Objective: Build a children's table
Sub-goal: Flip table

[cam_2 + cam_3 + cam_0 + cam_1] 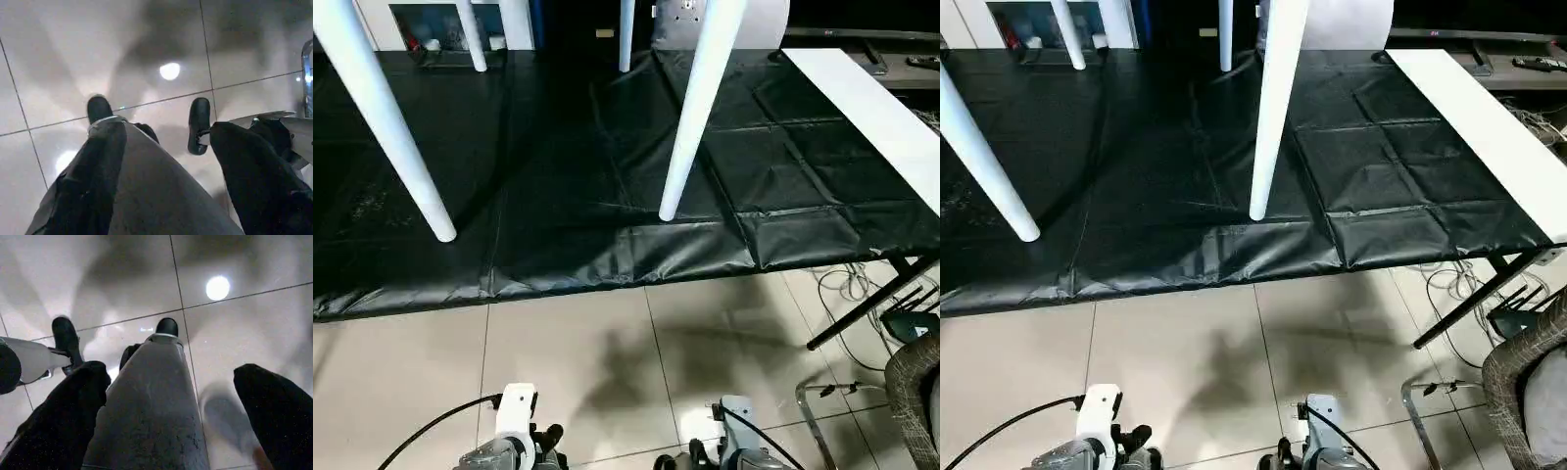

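Nearest, both hands hang low over the tiled floor (607,372). Left hand (146,127): fingers apart, empty. Right hand (171,396): fingers apart, empty.

Ahead, well apart from them, the children's table (700,108) stands on the black mat (558,196), its legs upright. No containers seen.

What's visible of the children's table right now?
The children's table shows as four white tapered tube legs, smooth and plastic-looking, slanting down to rounded feet on the black sheet over the worktable. Two near legs land at the sheet's front part; two far legs stand at the back. The top is above the picture's edge. Neither gripper touches it.
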{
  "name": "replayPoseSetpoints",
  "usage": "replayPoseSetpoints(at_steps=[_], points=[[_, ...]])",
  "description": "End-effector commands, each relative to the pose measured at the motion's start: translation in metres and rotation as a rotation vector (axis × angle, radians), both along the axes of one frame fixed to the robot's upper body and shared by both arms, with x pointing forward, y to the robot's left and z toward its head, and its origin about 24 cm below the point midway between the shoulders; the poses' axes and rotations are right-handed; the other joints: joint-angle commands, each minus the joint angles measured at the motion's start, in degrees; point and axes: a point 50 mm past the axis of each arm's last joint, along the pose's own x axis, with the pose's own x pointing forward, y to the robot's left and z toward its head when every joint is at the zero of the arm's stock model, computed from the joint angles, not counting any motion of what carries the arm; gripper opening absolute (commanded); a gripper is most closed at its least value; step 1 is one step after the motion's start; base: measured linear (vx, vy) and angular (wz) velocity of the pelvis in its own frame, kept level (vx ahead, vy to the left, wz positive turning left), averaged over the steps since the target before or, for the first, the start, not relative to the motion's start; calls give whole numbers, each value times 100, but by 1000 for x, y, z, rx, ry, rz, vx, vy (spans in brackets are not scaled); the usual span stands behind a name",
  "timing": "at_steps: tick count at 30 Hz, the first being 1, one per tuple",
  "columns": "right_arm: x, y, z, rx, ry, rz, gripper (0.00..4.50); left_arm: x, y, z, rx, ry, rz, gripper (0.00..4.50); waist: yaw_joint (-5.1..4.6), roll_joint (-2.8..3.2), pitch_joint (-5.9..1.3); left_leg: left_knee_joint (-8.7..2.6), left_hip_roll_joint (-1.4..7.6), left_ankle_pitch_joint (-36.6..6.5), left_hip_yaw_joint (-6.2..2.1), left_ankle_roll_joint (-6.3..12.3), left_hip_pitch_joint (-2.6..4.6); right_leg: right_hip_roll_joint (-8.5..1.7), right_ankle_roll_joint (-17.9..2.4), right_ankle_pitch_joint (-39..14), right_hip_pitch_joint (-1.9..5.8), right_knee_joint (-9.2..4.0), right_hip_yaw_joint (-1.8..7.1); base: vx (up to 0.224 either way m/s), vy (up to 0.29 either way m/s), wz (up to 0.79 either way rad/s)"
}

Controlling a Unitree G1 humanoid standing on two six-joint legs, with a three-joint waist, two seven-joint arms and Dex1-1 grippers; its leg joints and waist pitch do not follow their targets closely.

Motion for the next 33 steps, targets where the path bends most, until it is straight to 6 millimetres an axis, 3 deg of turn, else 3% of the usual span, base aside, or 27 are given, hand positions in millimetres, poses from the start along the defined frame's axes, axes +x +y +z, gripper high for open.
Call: replayPoseSetpoints(at_steps=[1, 7, 15, 21, 26, 33], points=[[-12, -3, -5, -11, 47, -10, 450, -4, -2, -2, -3, 21, -1, 318, -6, 37, -164, -479, 408, -1155, -96, 386, 21, -466, -1361, -444, 170, -450, 331, 0, 0, 0], [-12, -3, -5, -11, 47, -10, 450, -4, -2, -2, -3, 21, -1, 318, -7, 37, -161, -465, 414, -1012, -76, 535, 33, -461, -1471, -189, 171, -433, 322, 0, 0, 0], [-12, -3, -5, -11, 47, -10, 450, -4, -2, -2, -3, 21, -1, 318, -13, 41, -144, -498, 423, -1258, -87, 384, 35, -466, -1392, -584, 157, -472, 335, 0, 0, 0], [-12, -3, -5, -11, 47, -10, 450, -4, -2, -2, -3, 21, -1, 318, -15, 36, -165, -467, 413, -912, -70, 526, 32, -460, -1478, -42, 182, -425, 324, 0, 0, 0], [-12, -3, -5, -11, 47, -10, 450, -4, -2, -2, -3, 21, -1, 318, -17, 35, -160, -465, 418, -862, -65, 613, 35, -461, -1536, 30, 185, -422, 316, 0, 0, 0], [-12, -3, -5, -11, 47, -10, 450, -4, -2, -2, -3, 21, -1, 318, -19, 37, -150, -482, 426, -1014, -71, 499, 40, -462, -1495, -222, 176, -443, 328, 0, 0, 0]])
